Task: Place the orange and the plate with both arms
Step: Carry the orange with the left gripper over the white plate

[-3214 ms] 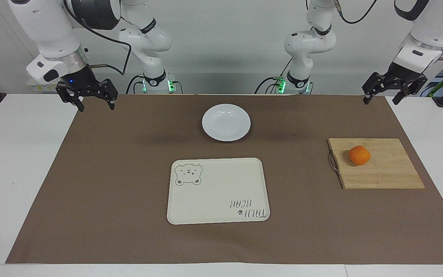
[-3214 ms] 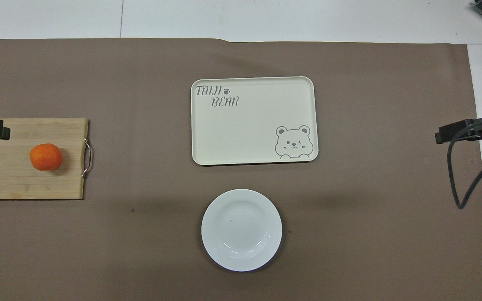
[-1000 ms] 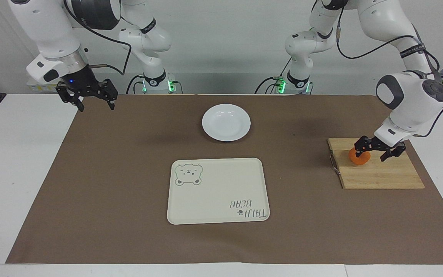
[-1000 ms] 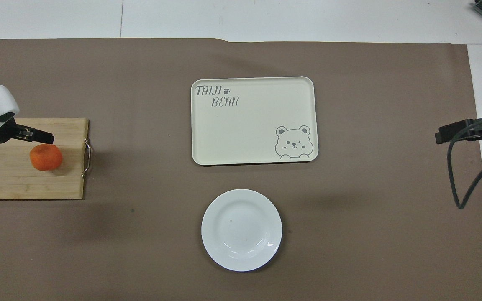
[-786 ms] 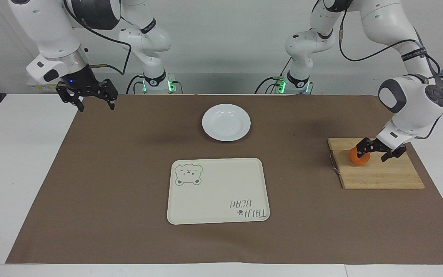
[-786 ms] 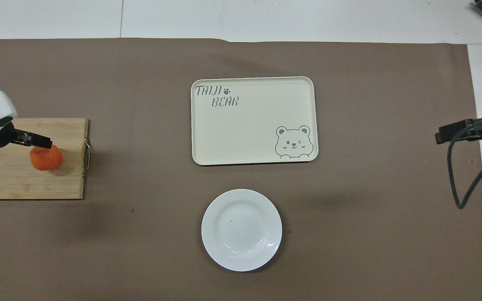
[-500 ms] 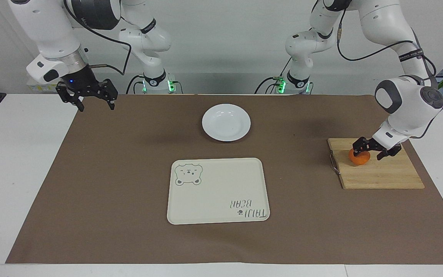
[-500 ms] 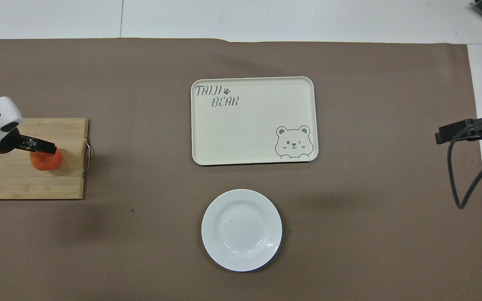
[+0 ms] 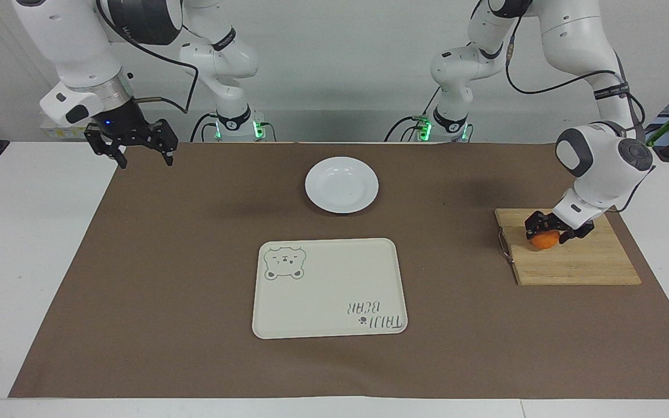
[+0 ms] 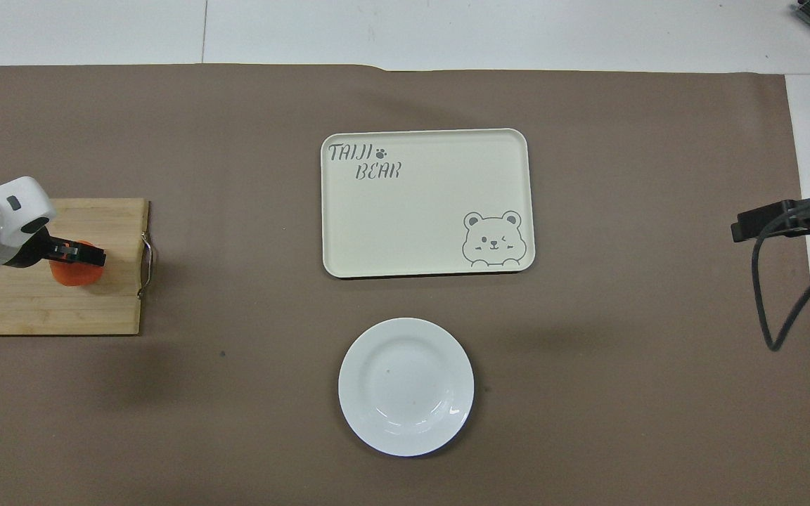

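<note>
Surface: brown mat (image 9: pixel 195 278)
Left gripper (image 9: pixel 548 233): closing around orange (image 9: pixel 545 240) on cutting board (image 9: pixel 578 261)
Right gripper (image 9: pixel 139 152): wide, waiting over mat edge
Plate (image 9: pixel 341 184): beside tray (image 9: pixel 328 287), nearer the robots

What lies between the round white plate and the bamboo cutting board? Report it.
Only bare brown table cover lies between the round white plate and the bamboo cutting board, which bears the small orange; the overhead view shows it.

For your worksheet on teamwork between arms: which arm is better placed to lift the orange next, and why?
The left. Its gripper is already closing on the orange on the cutting board, while the right gripper waits, open, over the mat's edge.
</note>
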You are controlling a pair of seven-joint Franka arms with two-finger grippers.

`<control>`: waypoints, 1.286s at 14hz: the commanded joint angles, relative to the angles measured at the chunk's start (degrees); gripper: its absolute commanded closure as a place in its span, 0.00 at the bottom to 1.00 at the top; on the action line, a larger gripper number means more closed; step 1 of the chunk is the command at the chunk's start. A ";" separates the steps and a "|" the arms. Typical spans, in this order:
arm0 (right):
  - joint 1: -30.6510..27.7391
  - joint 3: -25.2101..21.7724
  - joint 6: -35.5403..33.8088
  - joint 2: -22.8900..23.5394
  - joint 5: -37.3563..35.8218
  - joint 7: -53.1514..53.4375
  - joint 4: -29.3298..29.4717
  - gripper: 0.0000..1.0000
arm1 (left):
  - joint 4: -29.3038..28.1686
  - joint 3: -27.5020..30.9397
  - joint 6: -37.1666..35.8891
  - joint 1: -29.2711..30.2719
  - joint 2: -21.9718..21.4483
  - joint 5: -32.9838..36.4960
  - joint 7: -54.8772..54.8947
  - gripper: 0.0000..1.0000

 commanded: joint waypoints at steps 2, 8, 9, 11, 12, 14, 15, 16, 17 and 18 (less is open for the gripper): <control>0.08 0.14 -0.67 0.23 -0.45 1.18 0.57 0.00 | -0.87 -0.03 1.35 -0.35 -1.76 0.44 0.09 1.00; 0.08 0.14 -0.67 0.23 -0.45 1.18 0.57 0.00 | 0.36 -0.56 -1.61 -8.23 -9.22 0.44 -4.98 1.00; 0.08 0.14 -0.67 0.23 -0.45 1.18 0.57 0.00 | 0.36 -0.47 -3.38 -10.52 -10.28 0.44 -6.22 1.00; 0.08 0.14 -0.67 0.23 -0.45 1.18 0.57 0.00 | 0.19 -0.47 -4.80 -15.96 -10.99 0.44 -10.69 1.00; 0.08 0.14 -0.67 0.23 -0.45 1.18 0.57 0.00 | 0.01 -0.56 -4.80 -18.43 -11.08 0.44 -13.67 1.00; 0.08 0.14 -0.67 0.23 -0.45 1.18 0.57 0.00 | -0.60 -0.65 -4.97 -23.17 -11.61 0.44 -19.30 1.00; 0.08 0.14 -0.67 0.23 -0.45 1.18 0.57 0.00 | -0.69 -0.73 -4.98 -25.55 -11.70 0.44 -22.11 1.00; 0.08 0.14 -0.67 0.23 -0.45 1.18 0.57 0.00 | -1.13 -0.74 -4.89 -28.35 -11.52 0.35 -25.45 1.00; 0.08 0.14 -0.67 0.23 -0.45 1.18 0.57 0.00 | -1.39 -0.74 -4.71 -30.82 -11.26 0.35 -28.35 1.00; 0.08 0.14 -0.67 0.23 -0.45 1.18 0.57 0.00 | -1.65 -0.74 -4.71 -33.19 -11.26 0.26 -30.82 1.00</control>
